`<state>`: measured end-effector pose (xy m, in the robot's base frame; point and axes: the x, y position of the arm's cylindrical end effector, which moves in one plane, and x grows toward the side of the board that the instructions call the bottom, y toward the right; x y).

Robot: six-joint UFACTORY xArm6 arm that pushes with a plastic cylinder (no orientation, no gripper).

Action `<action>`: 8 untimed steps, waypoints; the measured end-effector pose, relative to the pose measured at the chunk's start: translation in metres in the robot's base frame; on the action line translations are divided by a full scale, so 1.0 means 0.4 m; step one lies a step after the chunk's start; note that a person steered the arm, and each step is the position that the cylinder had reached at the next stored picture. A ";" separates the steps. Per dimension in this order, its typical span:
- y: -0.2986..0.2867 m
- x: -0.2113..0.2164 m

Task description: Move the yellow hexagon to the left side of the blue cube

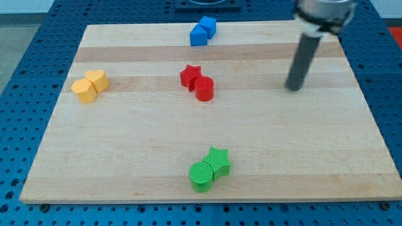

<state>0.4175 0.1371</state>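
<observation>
While the dark rod stands over the right part of the pale wooden board [125, 157], my tip [293, 88] rests on bare wood, well apart from every block; the arm carries no pincer, so there is no open or closed state to record.

Task items. A yellow hexagon block [83, 91] lies near the board's left edge, touching a second yellow block [97, 80] at its 1 o'clock; that second block's shape is hard to make out. A blue cube [208, 26] sits near the top edge, touching a second blue block [198, 36] at its 7 o'clock, whose outline looks peaked but cannot be settled. From the hexagon, the blue pair lies at about 2 o'clock, well apart.

Surroundings. A red star block [190, 76] and a red cylinder [204, 89] touch near the board's middle, the cylinder at the star's 4 o'clock. They lie at 3 o'clock from the hexagon and 6 o'clock from the blue pair, below the straight line between hexagon and cube. A green cylinder with a ribbed top [201, 176] and a green star block [218, 161] touch near the bottom edge, the star at the cylinder's 1 o'clock. My tip is at 3 o'clock from the red pair and 4 o'clock from the blue cube.

Containers: none observed.

Visibility. The rod's upper end and its grey mount [323, 12] are cut off by the view's top and blurred. A blue perforated table [19, 63] surrounds the board, and a dark object at the top edge is cropped beyond identification.
</observation>
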 end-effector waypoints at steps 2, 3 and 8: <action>-0.348 0.179; -0.649 0.199; -1.037 -0.034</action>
<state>0.4038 -0.2777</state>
